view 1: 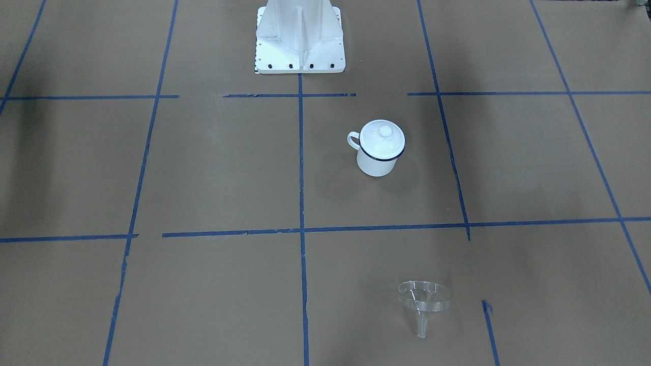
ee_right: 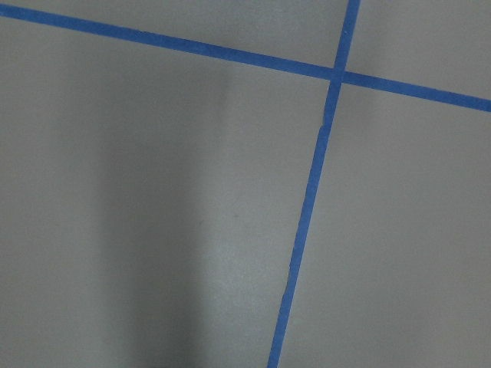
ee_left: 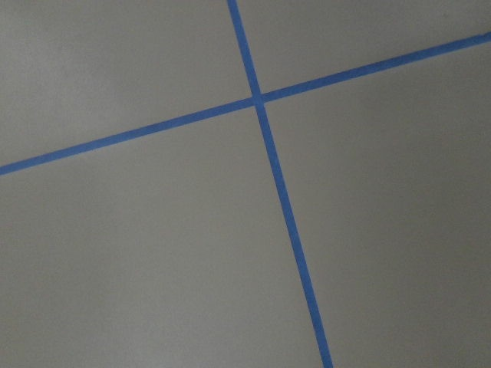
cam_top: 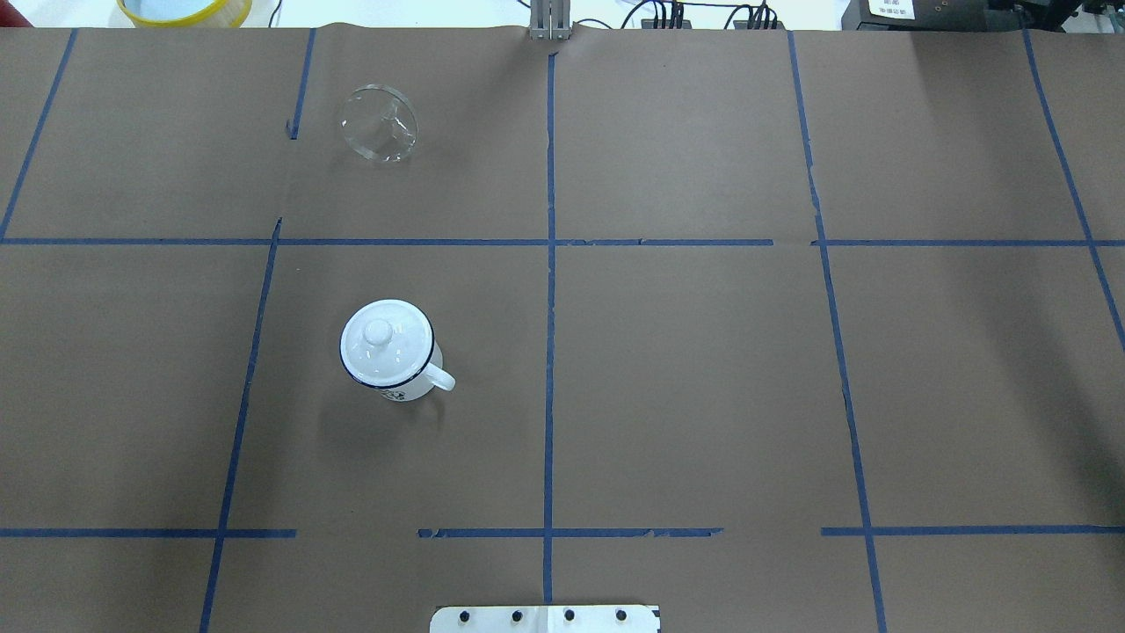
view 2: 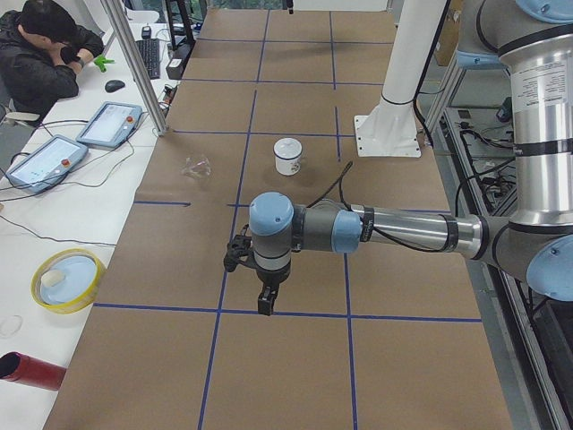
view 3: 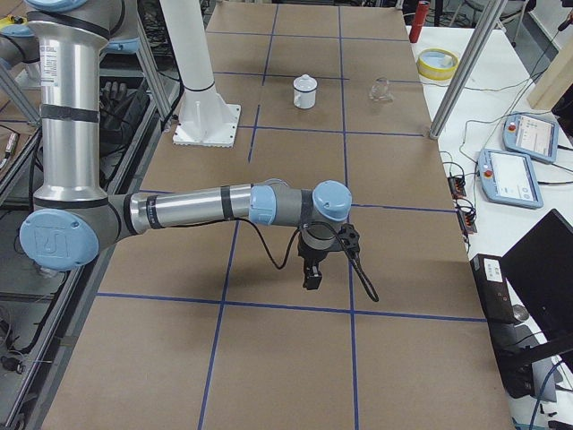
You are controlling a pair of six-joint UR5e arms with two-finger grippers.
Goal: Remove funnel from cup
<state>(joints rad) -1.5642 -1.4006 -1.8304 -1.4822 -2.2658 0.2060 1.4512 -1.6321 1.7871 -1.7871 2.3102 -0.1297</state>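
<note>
The clear funnel [view 1: 424,297] lies on its side on the brown table, spout towards the operators' edge, well apart from the cup; it also shows in the overhead view [cam_top: 380,123]. The white cup [view 1: 377,161] with a dark blue rim stands upright, and a white knobbed lid [cam_top: 385,341] sits on it. My left gripper [view 2: 266,305] hangs over bare table far from both, as does my right gripper [view 3: 311,279]. Each shows only in a side view, so I cannot tell whether it is open or shut. Both wrist views show only table and blue tape.
The robot's white base [view 1: 300,40] stands at the table's middle edge. A yellow bowl [view 2: 67,279] and a red cylinder [view 2: 31,372] lie on the side desk by a metal post [view 2: 134,67]. An operator [view 2: 45,45] sits there.
</note>
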